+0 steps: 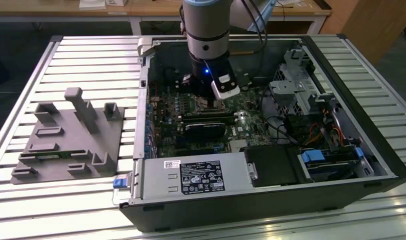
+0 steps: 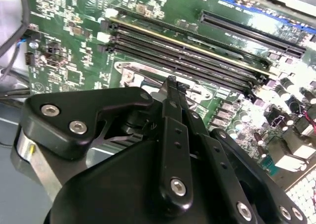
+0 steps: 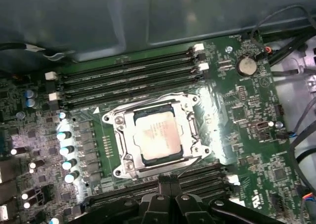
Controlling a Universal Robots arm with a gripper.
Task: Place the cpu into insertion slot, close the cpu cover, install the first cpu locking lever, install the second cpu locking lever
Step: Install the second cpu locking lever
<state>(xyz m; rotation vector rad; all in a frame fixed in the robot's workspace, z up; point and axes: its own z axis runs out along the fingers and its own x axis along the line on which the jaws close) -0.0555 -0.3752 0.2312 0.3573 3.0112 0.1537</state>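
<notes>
The cpu [image 3: 157, 135], a pale square chip, lies flat in the insertion slot [image 3: 118, 170] on the green motherboard [image 3: 237, 115]. The silvery cpu cover [image 3: 129, 136] lies down around it, and the chip shows through its window. My gripper [image 3: 170, 182] hovers just off one edge of the socket with its two black fingers pressed together and nothing between them. In the second wrist view the gripper [image 2: 173, 83] points at the socket's metal rim [image 2: 129, 76]. In the exterior view the gripper [image 1: 213, 102] reaches down into the open computer case.
Long black memory slots [image 3: 128, 78] run along both sides of the socket. A row of capacitors [image 3: 66, 150] stands beside it. The case walls [image 1: 144, 100], drive cage [image 1: 293, 85] and power supply [image 1: 189, 175] hem the arm in. A grey fixture [image 1: 66, 140] sits at the exterior view's left.
</notes>
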